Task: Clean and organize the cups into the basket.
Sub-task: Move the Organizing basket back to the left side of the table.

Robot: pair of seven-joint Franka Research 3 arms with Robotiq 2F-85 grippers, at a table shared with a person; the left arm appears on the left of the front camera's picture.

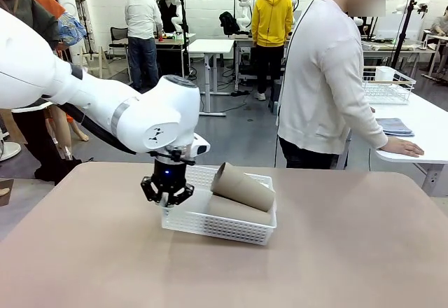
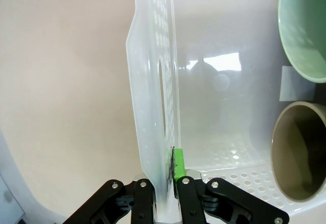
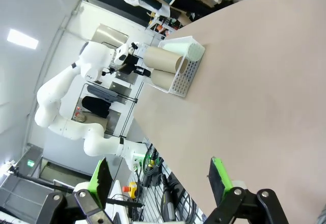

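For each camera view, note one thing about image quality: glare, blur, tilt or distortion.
Front view: evenly lit, sharp; the basket casts only a soft shadow on the table. Left wrist view: bright reflections glare off the basket floor, and the mint-green cup is slightly soft. Right wrist view: the picture is rolled, so the table runs diagonally; the green-padded fingers look sharp.

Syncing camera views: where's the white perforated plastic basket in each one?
Front view: white perforated plastic basket at table centre, left end clamped by the left pincer.
Left wrist view: basket wall runs up from bottom centre.
Right wrist view: upper middle.
Shared landmark: tan-brown tapered cups inside.
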